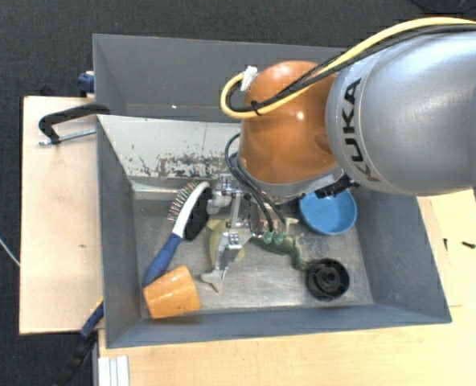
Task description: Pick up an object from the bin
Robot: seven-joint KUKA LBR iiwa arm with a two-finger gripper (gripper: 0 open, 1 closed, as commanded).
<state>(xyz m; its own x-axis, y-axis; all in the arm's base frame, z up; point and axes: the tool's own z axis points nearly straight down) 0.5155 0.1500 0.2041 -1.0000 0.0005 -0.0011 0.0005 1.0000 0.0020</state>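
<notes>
My gripper [231,244] hangs at the middle of the bin [113,240], right over a pale yellowish toy [219,253] whose length runs from under me toward the near wall, the blue-handled brush [174,240] just beside it; whether I am clenched or released I cannot tell

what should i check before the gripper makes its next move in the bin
1. Gripper over a thing: ok, it is low in the middle of the bin, over a pale yellowish thing.
2. That thing held: cannot tell.
3. Room on the brush side: not ok, the blue-handled brush lies close beside the gripper.
4. Room on the other side: not ok, a green thing lies right next to it.
5. Orange cup and black round part out of the way: ok, both lie apart from the gripper.
</notes>
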